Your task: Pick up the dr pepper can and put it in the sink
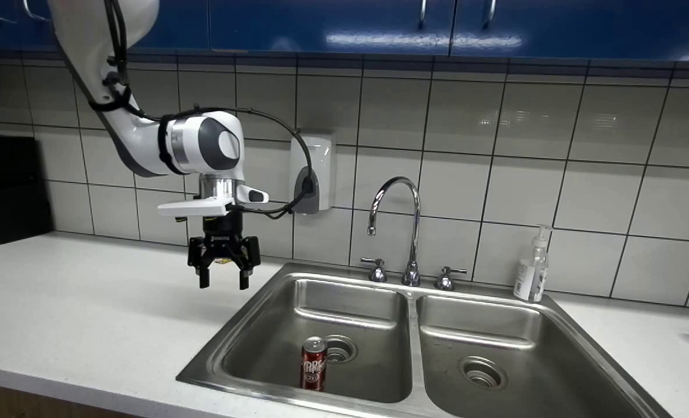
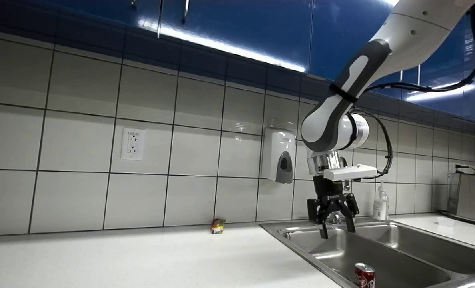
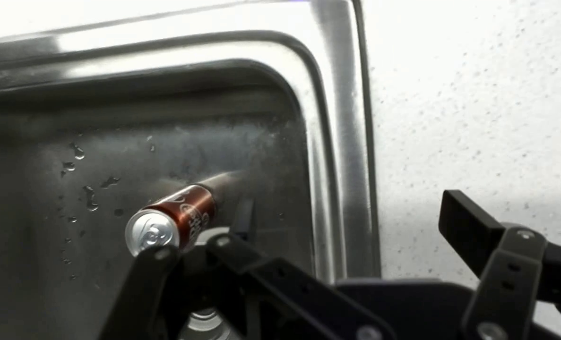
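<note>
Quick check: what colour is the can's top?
The can's top is silver, showing best in the wrist view.

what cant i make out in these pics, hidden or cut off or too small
Dr Pepper can: base cut off by the bottom edge in an exterior view.
Drain beside it: partly behind the hand and cut by the bottom edge, wrist view.
Pump bottle label: too small to read in both exterior views.
Colourful packet: print too small to read in an exterior view.
</note>
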{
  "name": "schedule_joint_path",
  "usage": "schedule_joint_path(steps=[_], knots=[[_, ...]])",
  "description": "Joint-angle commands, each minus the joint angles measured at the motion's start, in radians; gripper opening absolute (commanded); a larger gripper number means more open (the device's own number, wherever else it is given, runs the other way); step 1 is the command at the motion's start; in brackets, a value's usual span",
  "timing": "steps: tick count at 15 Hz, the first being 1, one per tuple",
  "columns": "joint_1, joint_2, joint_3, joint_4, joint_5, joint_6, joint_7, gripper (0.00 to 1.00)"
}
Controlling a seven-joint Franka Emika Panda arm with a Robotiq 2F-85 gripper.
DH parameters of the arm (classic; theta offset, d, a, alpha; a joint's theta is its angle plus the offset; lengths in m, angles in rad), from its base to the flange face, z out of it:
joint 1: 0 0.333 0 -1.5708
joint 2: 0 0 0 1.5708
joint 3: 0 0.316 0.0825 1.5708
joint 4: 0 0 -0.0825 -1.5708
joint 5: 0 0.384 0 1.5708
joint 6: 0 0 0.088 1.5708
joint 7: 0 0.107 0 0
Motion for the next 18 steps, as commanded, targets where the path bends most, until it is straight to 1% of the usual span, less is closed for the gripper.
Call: schedule_joint_path(steps=[1,4,8,9,12,18], knots=[[0.006,-0.078,0.045,-0.094,0.073,0.013,0.022,1.0],[0.014,-0.139,0.069,-0.145,0.147,-0.01,0.015,1.0],[0.027,-0.224,0.093,-0.191,0.193,-0.045,0.017,1.0],[0.017,-0.145,0.085,-0.147,0.171,-0.013,0.003,1.0],[0.021,-0.19,0.093,-0.172,0.178,-0.022,0.003,1.0],[0.021,-0.194,0.094,-0.178,0.179,-0.023,0.003,1.0]])
